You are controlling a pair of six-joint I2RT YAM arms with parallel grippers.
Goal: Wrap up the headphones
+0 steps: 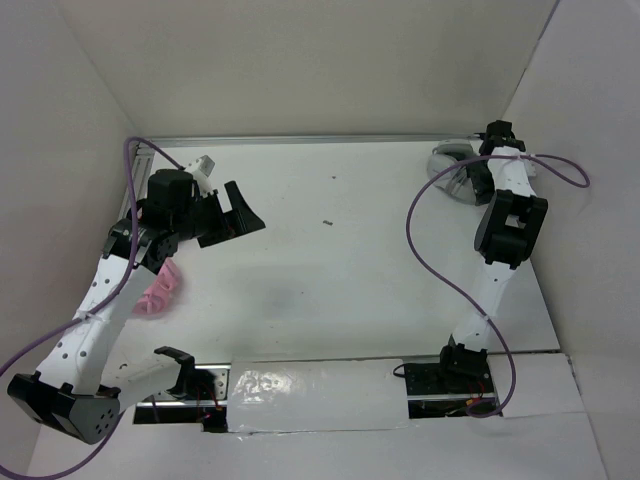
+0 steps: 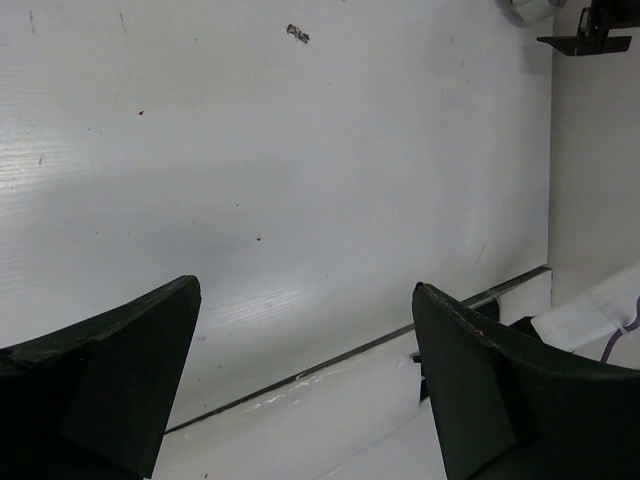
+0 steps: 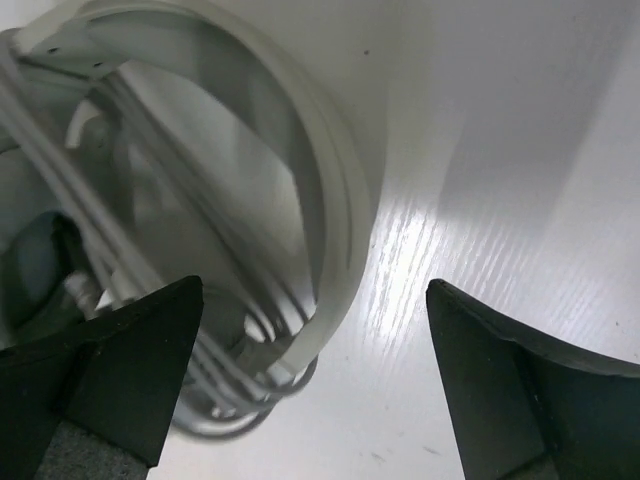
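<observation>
Grey-white headphones (image 1: 447, 155) lie in the far right corner.

A white tabletop (image 1: 360, 250) is boxed in by plain pale walls (image 1: 300, 60) at its far side and along both flanks. Near the tabletop's left edge lie pink headphones (image 1: 158, 292), only partly in view, so their exact pose is hard to make out. A small dark speck (image 1: 327, 221) sits on the bare surface toward the middle of the far half, well apart from the pink headphones. A thin metal rail (image 1: 330, 139) runs along the far edge, and a glossy, wrinkled white strip (image 1: 310, 385) lies along the near edge.
</observation>
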